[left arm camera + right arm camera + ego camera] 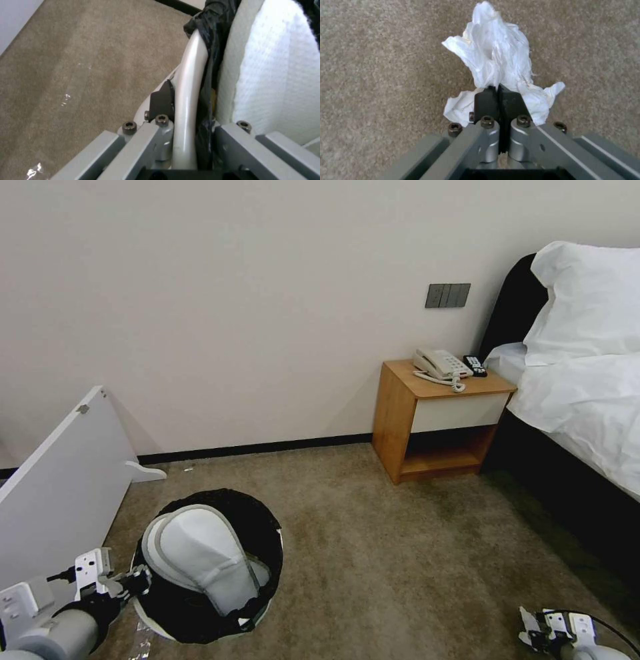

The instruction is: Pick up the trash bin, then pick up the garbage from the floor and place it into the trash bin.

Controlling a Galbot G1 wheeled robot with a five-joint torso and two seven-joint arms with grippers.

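Note:
The trash bin [263, 527], white with a black bag over its rim, is at the lower left of the head view above the beige carpet floor [400, 553]. White slippers [200, 553] lie inside it. My left gripper [137, 582] is shut on the bin's left rim. The left wrist view shows the white rim [190, 75] and black liner clamped between the fingers, with a slipper [273, 62] just beyond. My right gripper [537, 633], low at the bottom right, is shut on a crumpled white tissue [496, 57]. The black pads [486, 100] pinch the tissue's near end over the carpet.
A white board [60, 480] leans close behind my left arm. A wooden nightstand [433, 420] with a telephone [440, 363] stands against the wall, and the bed [587, 400] runs along the right. Open carpet lies between bin and bed. A clear plastic scrap [65, 98] lies beside the bin.

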